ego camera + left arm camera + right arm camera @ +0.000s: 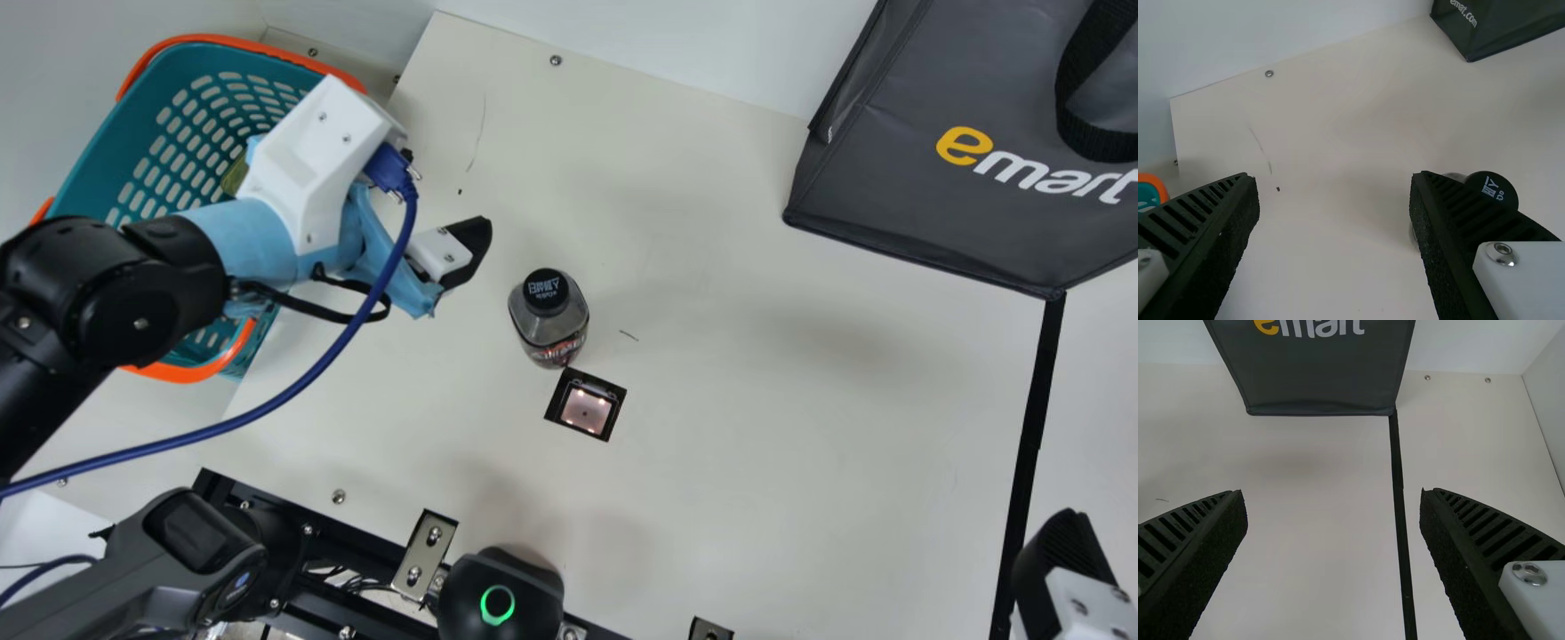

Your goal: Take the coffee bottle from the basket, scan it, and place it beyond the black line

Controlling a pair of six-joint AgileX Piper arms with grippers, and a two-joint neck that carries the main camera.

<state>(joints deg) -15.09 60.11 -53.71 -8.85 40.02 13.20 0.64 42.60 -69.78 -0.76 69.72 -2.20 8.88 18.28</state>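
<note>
On the near side, at the main view's four o'clock, the right fingers [1058, 551] gape, empty. Then comes the scanner [586, 407], the bottle [549, 320] upright at its eleven o'clock. That's four o'clock from the closer left fingers [469, 244], parted and empty; the left wrist view's finger mostly covers it.

1 capped coffee bottle [551, 331], clear-shouldered, black-topped, upright on table [756, 427], just beside scanner [586, 409].
</note>
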